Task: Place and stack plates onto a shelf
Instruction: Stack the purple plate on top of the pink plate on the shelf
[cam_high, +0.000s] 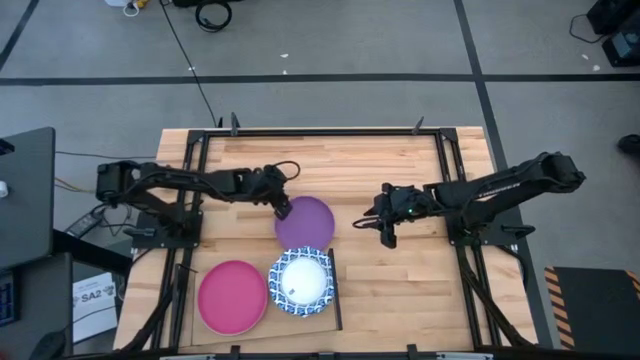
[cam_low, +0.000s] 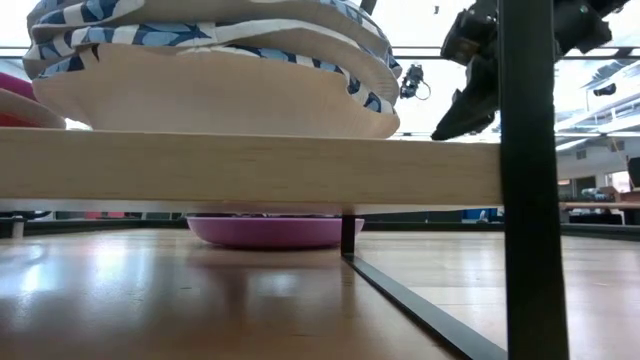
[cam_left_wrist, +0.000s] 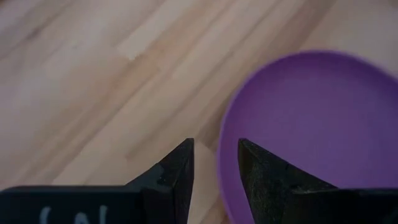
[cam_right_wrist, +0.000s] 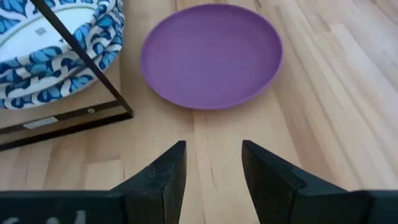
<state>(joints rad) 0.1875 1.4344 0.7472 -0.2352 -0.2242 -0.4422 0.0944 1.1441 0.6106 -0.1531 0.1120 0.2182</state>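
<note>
On shelf (cam_high: 336, 290), blue-rimmed plates (cam_high: 302, 282), magenta plate (cam_high: 232, 296), purple plate (cam_high: 304, 222) beside

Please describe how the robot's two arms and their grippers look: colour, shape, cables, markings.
Both arms are black and slender-jointed. The left gripper and right gripper each have two dark wedge-shaped fingers. A black cable loops near the left wrist; the right arm has white lettering and a green light.

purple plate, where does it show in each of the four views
High view: purple plate at table centre, just beyond the shelf.
Low view: low at centre, seen under the shelf board.
Left wrist view: fills the right side, its rim between the left gripper's fingers.
Right wrist view: upper centre.
Shared landmark: the blue-patterned plates on the shelf.
</note>
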